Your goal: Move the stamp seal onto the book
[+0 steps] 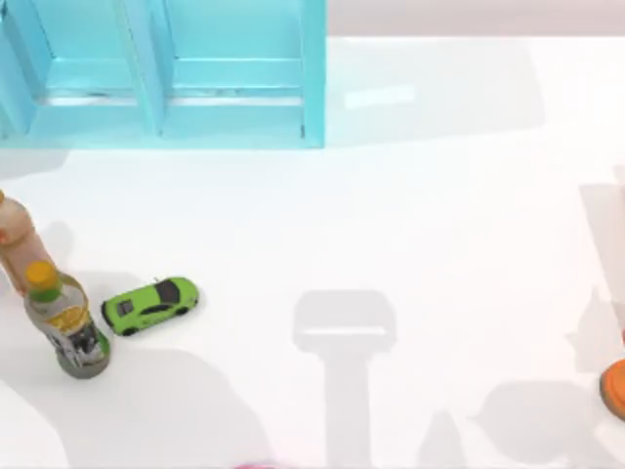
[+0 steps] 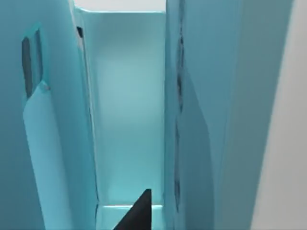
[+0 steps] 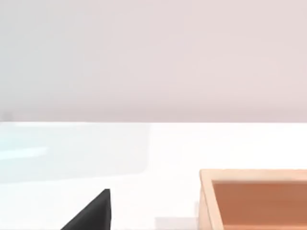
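Across the white tabletop we see neither of the task's own things, so we cannot tell where the stamp seal or the book lies. Largest is the light-blue shelf unit, standing at the far left corner; our left wrist view looks straight into one of its compartments. A light wooden box sits on the tabletop in our right wrist view. Near the left edge two bottles stand close together, with a green toy car just beside them. An orange round thing sits at the right edge. Whether our fingers are released or clenched, we cannot tell.
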`<state>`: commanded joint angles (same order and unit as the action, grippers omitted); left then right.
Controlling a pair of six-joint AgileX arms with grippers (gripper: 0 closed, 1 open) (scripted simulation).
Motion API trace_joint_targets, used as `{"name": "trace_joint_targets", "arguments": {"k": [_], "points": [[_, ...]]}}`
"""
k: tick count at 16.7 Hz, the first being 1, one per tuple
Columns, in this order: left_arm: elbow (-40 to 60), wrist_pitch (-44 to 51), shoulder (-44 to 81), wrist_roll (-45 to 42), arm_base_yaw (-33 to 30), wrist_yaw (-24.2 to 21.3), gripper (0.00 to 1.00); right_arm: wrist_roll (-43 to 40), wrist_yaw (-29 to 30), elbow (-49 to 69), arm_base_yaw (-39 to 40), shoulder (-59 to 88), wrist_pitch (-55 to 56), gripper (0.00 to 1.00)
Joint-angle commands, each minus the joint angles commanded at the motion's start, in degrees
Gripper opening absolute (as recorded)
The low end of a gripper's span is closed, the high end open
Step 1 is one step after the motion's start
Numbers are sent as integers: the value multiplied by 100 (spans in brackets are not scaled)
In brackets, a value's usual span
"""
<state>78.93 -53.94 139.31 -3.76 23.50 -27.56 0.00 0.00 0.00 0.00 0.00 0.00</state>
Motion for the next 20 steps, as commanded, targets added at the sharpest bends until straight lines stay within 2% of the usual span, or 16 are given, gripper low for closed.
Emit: {"name": "trace_joint_targets", "arguments": {"k": [12, 20], "points": [[0, 0, 0, 0, 0, 0, 2, 0, 0, 0, 0, 0, 0, 100], [0, 0, 0, 0, 0, 0, 0, 0, 0, 0, 0, 0, 0, 100]]}}
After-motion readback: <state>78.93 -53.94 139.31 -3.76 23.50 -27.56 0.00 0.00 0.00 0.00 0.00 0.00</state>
